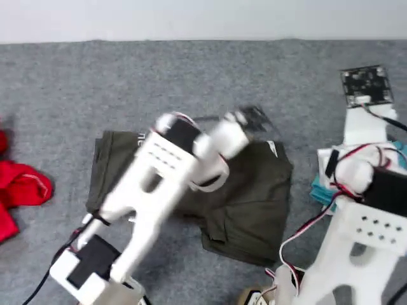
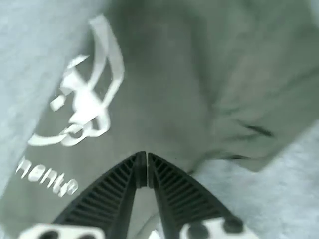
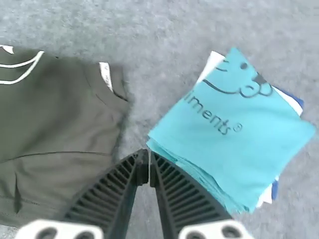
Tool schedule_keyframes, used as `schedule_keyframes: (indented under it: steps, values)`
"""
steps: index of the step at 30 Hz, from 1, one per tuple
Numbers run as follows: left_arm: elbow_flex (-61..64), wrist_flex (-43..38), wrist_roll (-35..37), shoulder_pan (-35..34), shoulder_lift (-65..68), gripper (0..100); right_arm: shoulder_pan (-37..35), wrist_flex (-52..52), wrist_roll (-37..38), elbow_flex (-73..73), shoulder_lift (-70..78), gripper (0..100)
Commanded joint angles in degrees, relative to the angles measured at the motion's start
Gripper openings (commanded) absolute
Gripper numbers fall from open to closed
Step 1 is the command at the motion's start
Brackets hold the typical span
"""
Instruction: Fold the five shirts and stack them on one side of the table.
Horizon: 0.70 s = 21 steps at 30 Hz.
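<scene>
**Olive shirt mid-fold, both grippers clenched and empty**

The step in hand appears to be folding the dark olive-green cotton shirt [image 1: 254, 197], which lies in the middle of the grey felt-covered table [image 1: 191, 76]. It is a rough rectangle with rumpled edges and a loose flap at its near right corner. A white printed design [image 2: 84, 104] shows on its upper face.

The left gripper [image 2: 147, 159] hangs over this shirt with its jaws pressed together, grasping nothing. The right gripper [image 3: 148, 157] is likewise clenched and empty, over bare table between the olive shirt and the folded turquoise shirt [image 3: 234, 144] to the right. That shirt tops a stack with white and blue layers peeking from beneath.

A crumpled red shirt [image 1: 19, 187] waits at the far left edge.

The next move likely calls for opening a gripper, pinching a hem and tidying the fold before the shirt goes to the stack.
</scene>
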Motion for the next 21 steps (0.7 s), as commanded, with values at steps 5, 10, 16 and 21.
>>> schedule_keyframes:
  steps: [5, 10, 16, 21]
  values:
    - [4.8, 0.0, -0.1, 17.4, -2.5, 17, 5.8, 3.2, -0.3, -1.9, -2.5, 1.1]
    - [6.5, -1.4, 2.4, 20.7, 3.3, 20, 7.2, 4.7, -0.3, -1.9, -2.5, 1.1]
    - [5.1, -3.2, 2.5, 22.2, 13.1, 20, 7.1, 5.8, -0.3, -1.9, -2.5, 1.0]
    - [2.9, -5.6, 2.6, 22.3, 16.3, 20, 7.1, 5.8, -0.3, -1.9, -2.6, 0.9]
